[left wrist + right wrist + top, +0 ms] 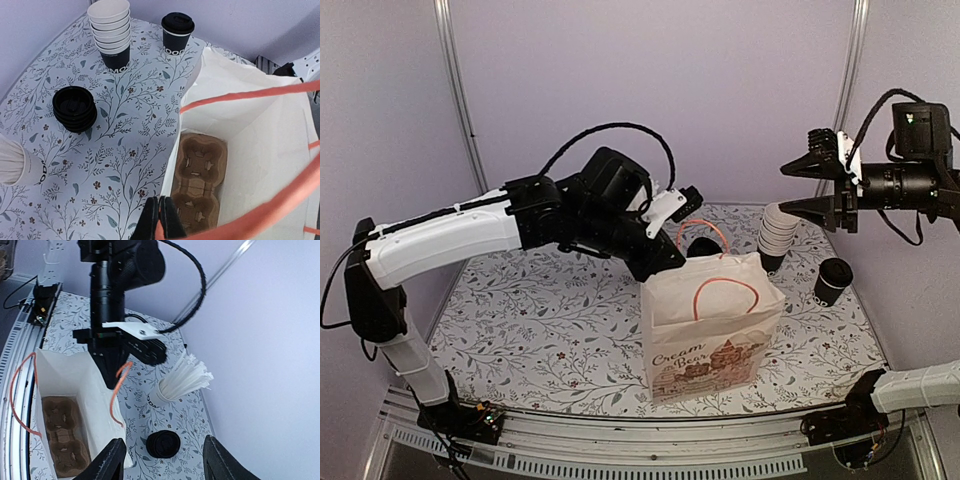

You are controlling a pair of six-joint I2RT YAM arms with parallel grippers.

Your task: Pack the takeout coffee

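The takeout coffee (832, 280), a black cup with a black lid, stands upright on the table to the right of the white paper bag (710, 325). It also shows at the far end of the left wrist view (177, 31). My left gripper (677, 260) is above the bag's far rim, shut on the bag's orange handle (260, 92), which comes out between the closed fingers (170, 220). A brown cardboard cup carrier (200, 182) lies in the bag's bottom. My right gripper (787, 187) is open and empty, high at the right, well above the coffee. The coffee is out of the right wrist view.
A stack of lidless white-and-black cups (777, 235) stands behind the bag, left of the coffee. A stack of black lids (75, 107) and a white cup of straws (180, 382) stand on the floral table (550, 330) behind the bag. A purple wall rises at the back and sides.
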